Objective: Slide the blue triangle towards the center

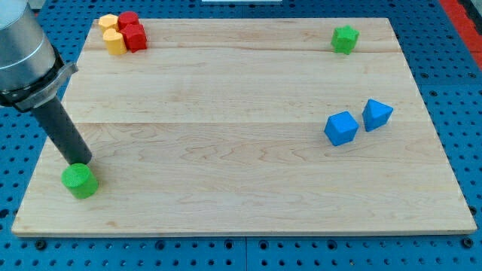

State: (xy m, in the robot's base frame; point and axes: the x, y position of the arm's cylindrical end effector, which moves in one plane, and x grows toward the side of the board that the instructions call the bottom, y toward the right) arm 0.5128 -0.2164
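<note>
The blue triangle (376, 114) lies on the wooden board at the view's right, just right of a blue cube (341, 128) and nearly touching it. My tip (78, 162) is at the far lower left of the board, touching the top edge of a green block (79, 181). The tip is far from both blue blocks, about two thirds of the board's width away.
Two yellow blocks (112, 33) and two red blocks (132, 31) are clustered at the board's top left corner. Another green block (345, 39) sits at the top right. The wooden board (226, 150) rests on a blue perforated table.
</note>
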